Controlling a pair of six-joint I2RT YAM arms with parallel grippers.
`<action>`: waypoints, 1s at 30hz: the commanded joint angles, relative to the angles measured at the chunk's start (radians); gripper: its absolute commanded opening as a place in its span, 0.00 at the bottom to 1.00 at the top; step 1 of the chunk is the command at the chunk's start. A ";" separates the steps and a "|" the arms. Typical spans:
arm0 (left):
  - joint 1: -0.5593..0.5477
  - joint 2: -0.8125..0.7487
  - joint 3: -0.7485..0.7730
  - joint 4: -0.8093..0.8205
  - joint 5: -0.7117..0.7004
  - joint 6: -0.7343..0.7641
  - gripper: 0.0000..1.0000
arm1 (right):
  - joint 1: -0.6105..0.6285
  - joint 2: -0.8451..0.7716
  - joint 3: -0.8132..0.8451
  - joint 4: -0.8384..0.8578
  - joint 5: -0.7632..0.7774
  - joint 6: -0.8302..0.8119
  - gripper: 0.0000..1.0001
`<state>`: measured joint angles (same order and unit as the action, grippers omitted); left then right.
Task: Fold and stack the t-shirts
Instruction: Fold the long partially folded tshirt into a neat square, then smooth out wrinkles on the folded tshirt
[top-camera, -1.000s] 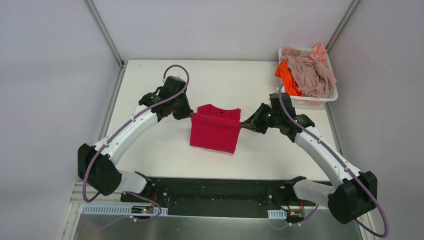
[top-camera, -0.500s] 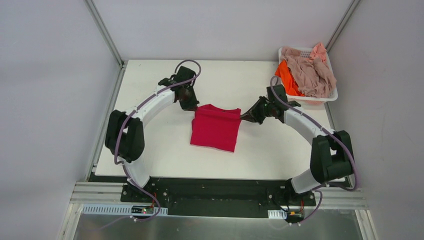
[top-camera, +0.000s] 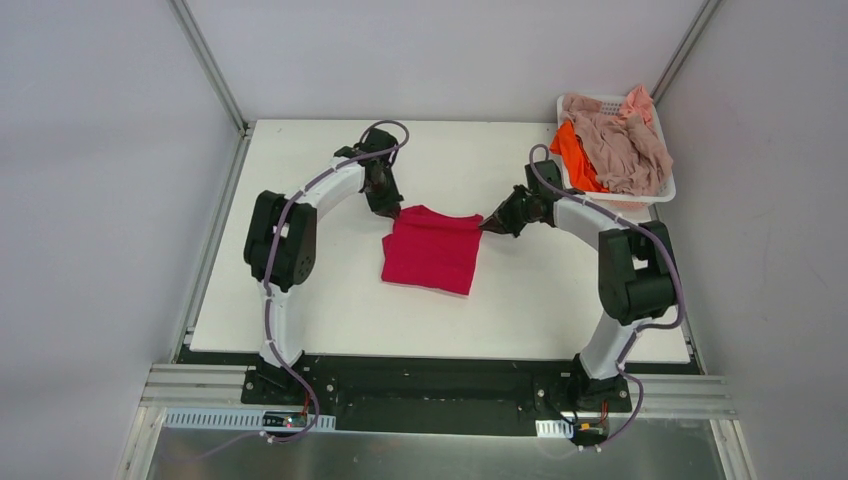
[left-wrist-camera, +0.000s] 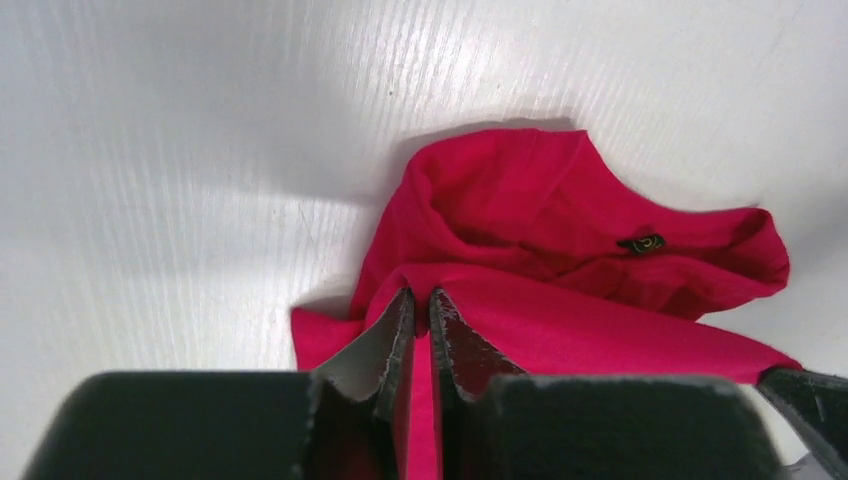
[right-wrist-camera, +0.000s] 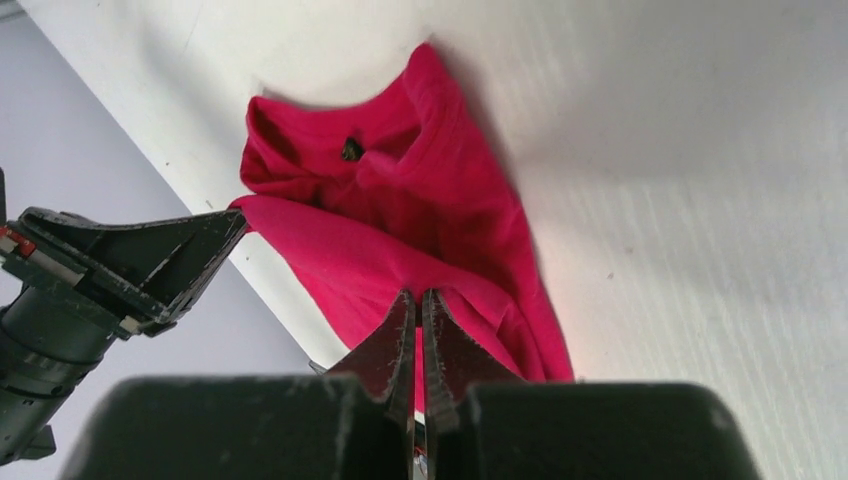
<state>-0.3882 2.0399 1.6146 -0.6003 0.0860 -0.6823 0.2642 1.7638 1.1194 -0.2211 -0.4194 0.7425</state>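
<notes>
Crimson t-shirt (top-camera: 432, 250) lies folded mid-worktop (top-camera: 320, 295), collar at far edge. Left hand (top-camera: 394, 211) clamped on its far-left corner, right hand (top-camera: 486, 226) clamped on far-right corner. Orange t-shirt (top-camera: 573, 155) and beige t-shirts (top-camera: 625, 145) heaped in white basket (top-camera: 645, 201) -- far right corner

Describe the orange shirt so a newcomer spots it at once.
At the far right corner of the table, a white basket holds crumpled shirts. The orange t-shirt spills over its left side, the only vivid one beside the pinkish-beige shirts.
</notes>
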 joint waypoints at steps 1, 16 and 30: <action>0.022 0.029 0.072 -0.012 0.011 0.052 0.20 | -0.028 0.047 0.062 0.016 0.062 -0.017 0.00; -0.022 -0.206 -0.075 0.088 0.190 0.059 0.99 | 0.037 -0.209 -0.046 0.046 0.058 -0.052 0.99; -0.022 0.138 0.166 0.134 0.271 0.010 0.99 | 0.083 0.093 0.125 0.148 0.056 -0.032 1.00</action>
<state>-0.4126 2.1353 1.7065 -0.4702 0.4026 -0.6453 0.3531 1.8011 1.1637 -0.1028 -0.3958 0.7246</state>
